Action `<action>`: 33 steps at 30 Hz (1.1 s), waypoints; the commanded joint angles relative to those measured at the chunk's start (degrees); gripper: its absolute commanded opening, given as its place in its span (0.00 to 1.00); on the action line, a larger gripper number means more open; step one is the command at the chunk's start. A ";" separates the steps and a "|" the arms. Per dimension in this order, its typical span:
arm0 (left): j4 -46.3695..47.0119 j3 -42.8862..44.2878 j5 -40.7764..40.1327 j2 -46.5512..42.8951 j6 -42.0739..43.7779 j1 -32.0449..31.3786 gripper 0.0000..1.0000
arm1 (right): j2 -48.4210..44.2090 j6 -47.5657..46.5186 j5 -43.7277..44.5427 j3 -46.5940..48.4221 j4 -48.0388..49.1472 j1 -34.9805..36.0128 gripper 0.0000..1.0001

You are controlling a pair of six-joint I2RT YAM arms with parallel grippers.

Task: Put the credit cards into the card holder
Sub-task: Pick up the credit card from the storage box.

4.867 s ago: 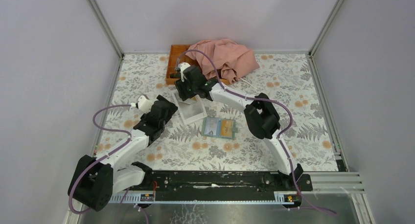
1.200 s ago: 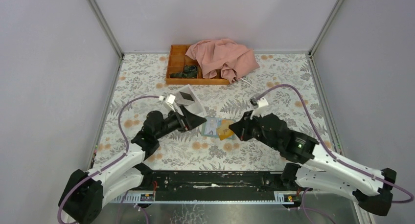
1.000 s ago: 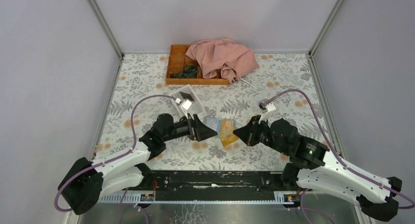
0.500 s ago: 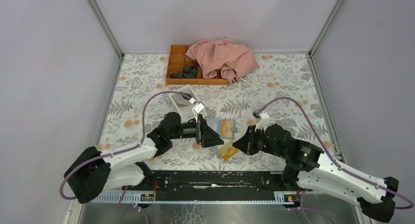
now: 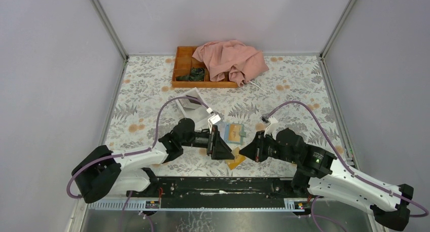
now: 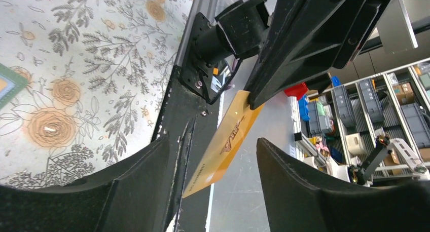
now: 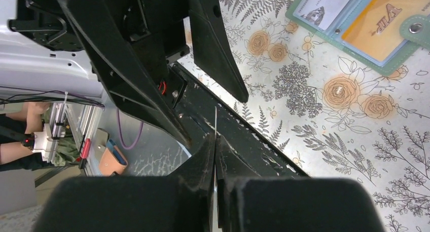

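The card holder [image 5: 243, 134] lies open on the flowered table with a pale card and an orange card in its pockets; the right wrist view shows its green snap tab [image 7: 418, 35]. My right gripper [image 5: 248, 151] is shut on an orange credit card [image 5: 236, 159], which it holds by one end above the table's near edge. That view shows the card edge-on [image 7: 215, 121] sticking out past the pinched jaws of the right gripper [image 7: 215, 141]. My left gripper [image 6: 212, 141] faces it with both fingers either side of the card [image 6: 230, 136], gaps showing, not touching it.
A white open-topped box [image 5: 190, 103] stands behind the left arm. An orange wooden tray [image 5: 183, 65] with a pink cloth [image 5: 230, 60] heaped on it sits at the back. The black rail [image 5: 223, 184] runs along the near edge below both grippers.
My right gripper has carried the orange card from over the holder toward the near edge. My left gripper has swung right, brought its fingers around the card and narrowed them.
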 commanded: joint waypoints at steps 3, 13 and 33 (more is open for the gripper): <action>2.11 2.30 3.74 1.36 1.50 -1.80 0.60 | 0.37 0.19 -2.52 0.94 3.31 0.27 0.00; 7.69 1.92 7.78 4.00 -0.84 -2.02 0.00 | 1.19 -2.45 -1.85 2.85 0.47 0.24 0.00; 15.91 -1.02 -21.83 6.80 -12.39 2.63 0.00 | 2.95 -7.77 22.83 -1.29 4.55 0.24 0.62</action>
